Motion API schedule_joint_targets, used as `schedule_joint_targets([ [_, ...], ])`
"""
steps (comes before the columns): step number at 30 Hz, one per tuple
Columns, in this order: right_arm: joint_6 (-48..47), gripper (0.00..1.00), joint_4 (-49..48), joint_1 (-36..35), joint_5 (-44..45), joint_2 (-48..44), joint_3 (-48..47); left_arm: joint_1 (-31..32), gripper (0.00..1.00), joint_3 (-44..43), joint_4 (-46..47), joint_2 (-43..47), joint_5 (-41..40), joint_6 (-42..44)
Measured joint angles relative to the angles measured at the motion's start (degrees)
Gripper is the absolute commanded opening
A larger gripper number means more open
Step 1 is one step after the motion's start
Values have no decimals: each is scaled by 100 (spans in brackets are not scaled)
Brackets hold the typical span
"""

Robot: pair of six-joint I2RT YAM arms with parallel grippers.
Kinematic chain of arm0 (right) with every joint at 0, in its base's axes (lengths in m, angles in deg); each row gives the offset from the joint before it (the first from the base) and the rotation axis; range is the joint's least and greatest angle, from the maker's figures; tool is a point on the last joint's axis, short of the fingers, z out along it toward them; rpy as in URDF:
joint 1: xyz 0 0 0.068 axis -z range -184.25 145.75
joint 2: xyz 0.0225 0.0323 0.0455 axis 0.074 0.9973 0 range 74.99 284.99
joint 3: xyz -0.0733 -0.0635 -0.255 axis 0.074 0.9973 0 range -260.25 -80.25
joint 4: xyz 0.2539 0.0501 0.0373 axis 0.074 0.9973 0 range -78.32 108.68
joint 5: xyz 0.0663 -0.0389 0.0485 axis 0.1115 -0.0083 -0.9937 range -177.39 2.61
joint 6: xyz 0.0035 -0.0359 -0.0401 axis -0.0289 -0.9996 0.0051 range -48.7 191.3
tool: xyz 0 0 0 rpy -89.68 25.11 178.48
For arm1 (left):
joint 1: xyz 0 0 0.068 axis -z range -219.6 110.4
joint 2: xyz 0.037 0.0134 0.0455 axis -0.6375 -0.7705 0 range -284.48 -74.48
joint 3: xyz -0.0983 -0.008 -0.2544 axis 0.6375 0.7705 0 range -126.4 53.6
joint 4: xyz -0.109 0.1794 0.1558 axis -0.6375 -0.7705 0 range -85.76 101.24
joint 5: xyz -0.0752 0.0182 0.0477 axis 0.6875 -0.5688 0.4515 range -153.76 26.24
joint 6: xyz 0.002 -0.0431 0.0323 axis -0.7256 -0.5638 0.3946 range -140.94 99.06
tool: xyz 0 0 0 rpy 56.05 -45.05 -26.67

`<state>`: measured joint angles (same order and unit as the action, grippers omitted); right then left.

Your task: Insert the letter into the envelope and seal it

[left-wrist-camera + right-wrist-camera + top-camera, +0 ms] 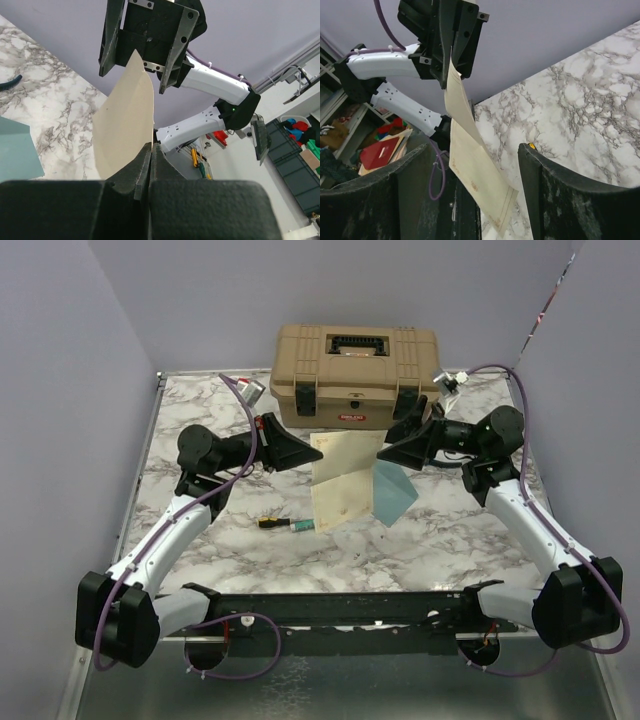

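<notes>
Above the table point(200, 540), left gripper point(150, 146) pinches the letter point(343, 490) (one edge); right gripper point(475, 150) stands spread.

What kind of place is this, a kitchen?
Probably a robot lab or workshop, not a kitchen: robot arms mounted at a marble-look table, plain screens around it, and storage crates beyond.

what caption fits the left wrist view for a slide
Left gripper pinching the cream letter, open right gripper facing it
</notes>
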<state>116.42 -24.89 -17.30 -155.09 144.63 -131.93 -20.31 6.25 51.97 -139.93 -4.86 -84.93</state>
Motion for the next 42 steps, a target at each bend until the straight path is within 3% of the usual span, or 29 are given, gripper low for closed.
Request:
schedule_joint_targets([
  [3, 66, 64, -168, -13, -92, 26, 0, 63, 0, -22, -11, -22, 26, 4],
  [9, 686, 7, -909, -48, -50, 374, 2, 122, 0, -160, -13, -37, 68, 70],
  [10, 848, 1, -1113, -48, -26, 455, 7, 131, 14, -177, -11, -39, 68, 83],
  [11, 1051, 1, -1327, -50, 9, 531, 15, 144, 42, -195, -15, -39, 68, 103],
  [12, 1239, 1, -1537, -50, 59, 597, 26, 155, 61, -216, -15, -39, 66, 133],
  [15, 1711, 1, -1952, -50, 271, 688, 57, 197, 83, -289, -9, -33, 39, 197],
  [18, 1860, 0, -1932, -50, 601, 601, 55, 223, 92, -289, -17, 35, -39, 227],
  [26, 1681, 1, -463, -50, 1670, 35, -306, 221, 92, 166, 17, 186, -636, 407],
  [30, 1998, 1, -367, -50, 1954, -74, -275, 221, 52, 376, -20, -46, -887, 450],
  [32, 2124, 0, -348, -50, 2057, -90, -236, 232, 41, 420, -46, -129, -944, 463],
  [42, 2540, 1, -282, -50, 2389, -92, -160, 610, 41, 422, -57, -251, -1012, 444],
])
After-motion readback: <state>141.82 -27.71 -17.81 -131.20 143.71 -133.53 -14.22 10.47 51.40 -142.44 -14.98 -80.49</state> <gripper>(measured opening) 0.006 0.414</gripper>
